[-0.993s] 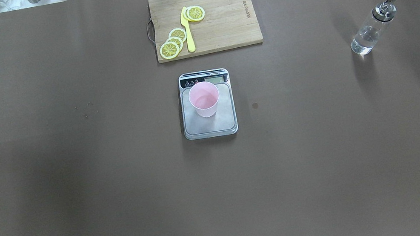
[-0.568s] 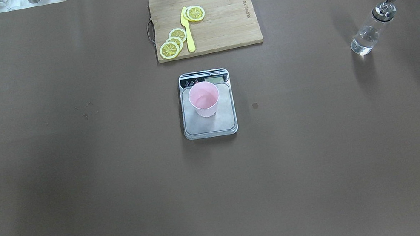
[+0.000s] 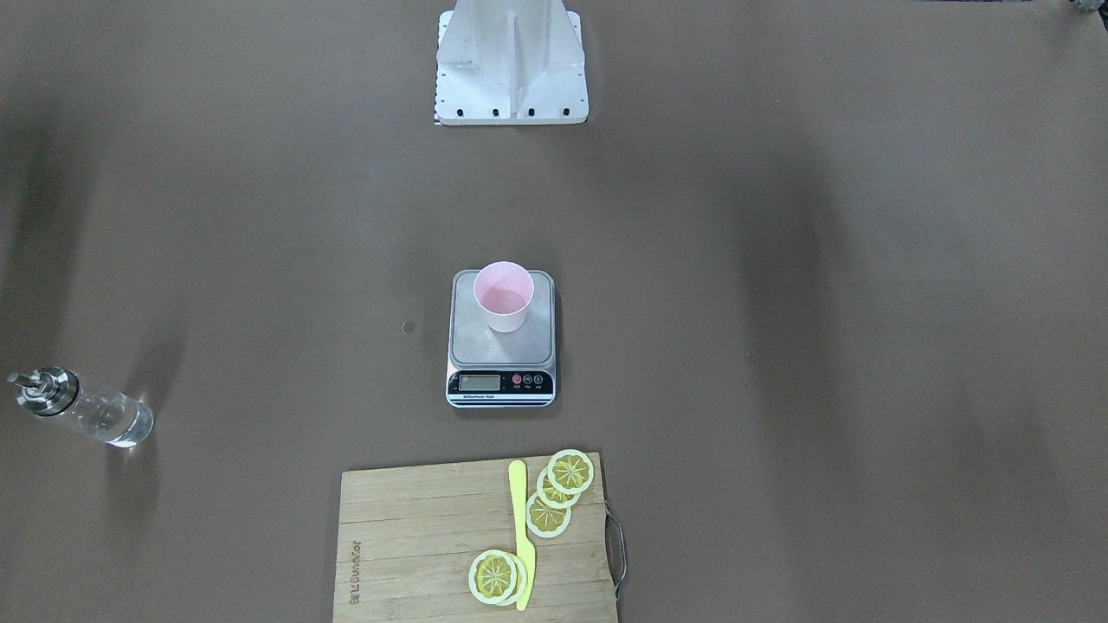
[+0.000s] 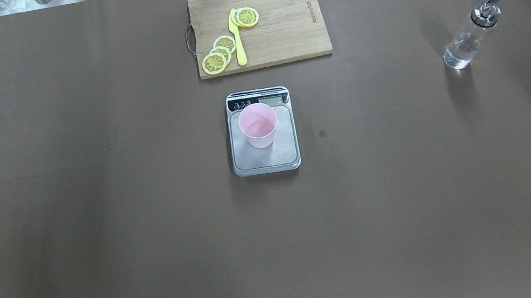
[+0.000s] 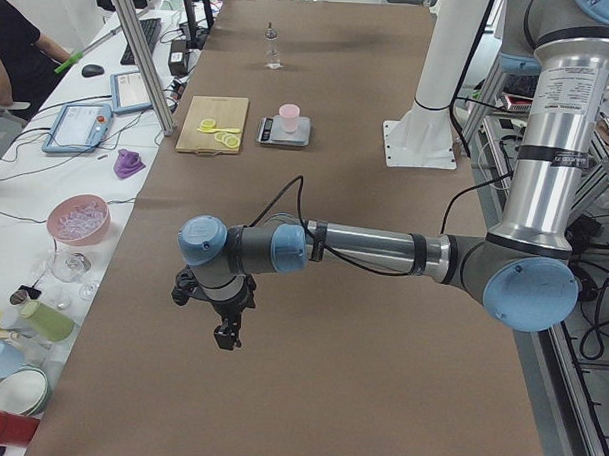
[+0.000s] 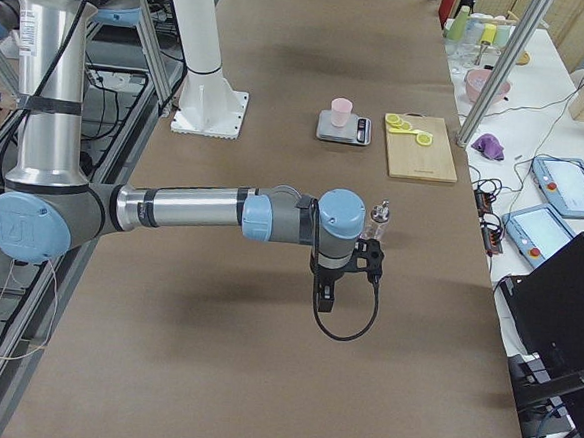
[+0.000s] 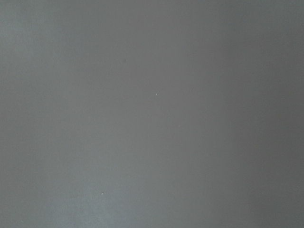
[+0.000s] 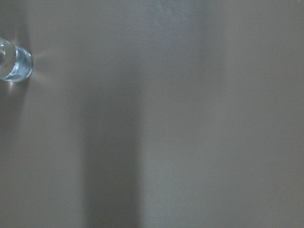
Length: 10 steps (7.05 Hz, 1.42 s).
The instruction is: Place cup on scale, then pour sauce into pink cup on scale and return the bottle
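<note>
Pink cup (image 4: 258, 127) stands on scale (image 4: 267, 160) | bottle (image 4: 465, 41) well apart | left gripper (image 5: 224, 335), right gripper (image 6: 326, 300): cannot tell if open | risk: right gripper near bottle could topple it.

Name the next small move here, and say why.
Probably the right gripper should shift toward the bottle to grasp it: the cup already stands on the scale, while the bottle stands upright, untouched, on the robot's right beside that arm. Whether the cup is already filled I cannot tell; if it is, nothing remains.
</note>
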Available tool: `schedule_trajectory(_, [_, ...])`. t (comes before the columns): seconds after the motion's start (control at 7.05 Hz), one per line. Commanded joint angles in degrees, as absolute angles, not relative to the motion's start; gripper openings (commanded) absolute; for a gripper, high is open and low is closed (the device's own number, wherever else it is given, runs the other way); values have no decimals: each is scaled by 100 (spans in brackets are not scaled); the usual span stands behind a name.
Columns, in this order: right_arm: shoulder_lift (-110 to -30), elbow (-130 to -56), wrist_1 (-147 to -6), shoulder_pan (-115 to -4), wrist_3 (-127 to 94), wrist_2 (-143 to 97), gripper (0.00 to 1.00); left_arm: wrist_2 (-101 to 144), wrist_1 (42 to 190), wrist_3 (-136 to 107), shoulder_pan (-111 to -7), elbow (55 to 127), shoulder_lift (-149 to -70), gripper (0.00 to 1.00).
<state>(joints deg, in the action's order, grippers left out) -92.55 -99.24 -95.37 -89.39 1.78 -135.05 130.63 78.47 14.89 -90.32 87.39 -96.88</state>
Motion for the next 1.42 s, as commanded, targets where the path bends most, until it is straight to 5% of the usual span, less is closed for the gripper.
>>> schedule_trajectory(0.0, [-9255, -9661, -9528, -8930, 123, -13569, 100, 13061, 7857, 1494, -9044, 8771, -9659, 99])
schedule_trajectory(1.28, [-9027, -9466, -9527, -8938, 9, -14019, 100, 13078, 7849, 1485, -9324, 8894, -9467, 99])
